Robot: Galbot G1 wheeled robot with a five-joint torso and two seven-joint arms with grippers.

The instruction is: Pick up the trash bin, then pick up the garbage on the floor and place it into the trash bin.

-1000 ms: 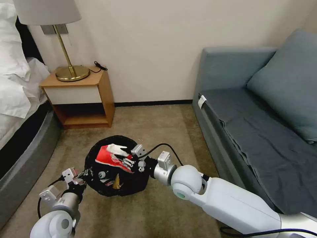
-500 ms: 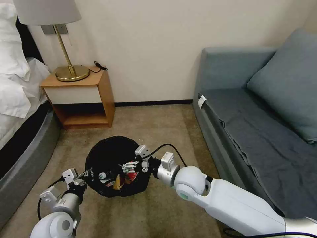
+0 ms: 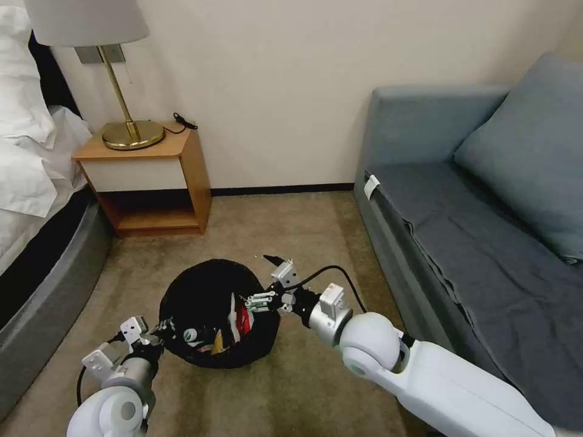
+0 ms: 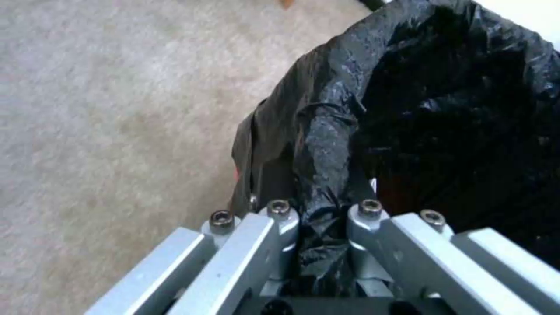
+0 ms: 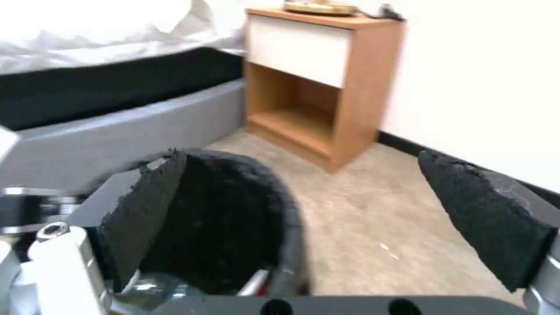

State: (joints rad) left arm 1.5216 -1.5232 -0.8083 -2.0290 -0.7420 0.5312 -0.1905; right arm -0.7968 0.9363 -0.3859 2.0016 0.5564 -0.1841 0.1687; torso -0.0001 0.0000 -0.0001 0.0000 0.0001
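The black trash bin [image 3: 206, 291] is low in front of me, lined with a black bag. My left gripper [image 3: 159, 332] is shut on its near-left rim; in the left wrist view the fingers [image 4: 280, 218] pinch the bag-covered rim of the trash bin [image 4: 443, 109]. Garbage lies inside it: a red packet [image 3: 242, 318], a bottle with a green label [image 3: 192, 335] and a yellow-brown wrapper [image 3: 217, 347]. My right gripper [image 3: 262, 280] hovers over the bin's right rim, open and holding nothing. Its black pads [image 5: 146, 210] stand wide apart above the trash bin [image 5: 233, 210].
A wooden nightstand [image 3: 152, 179] with a brass lamp [image 3: 124, 109] stands against the wall at the back left. A bed [image 3: 36, 200] runs along the left and a grey sofa [image 3: 473, 230] along the right. Carpet [image 3: 291, 230] lies open between them.
The right gripper held the red packet over the bin, let it drop in, then pulled back to the right, open. The bin and left gripper shifted slightly nearer and to the right.
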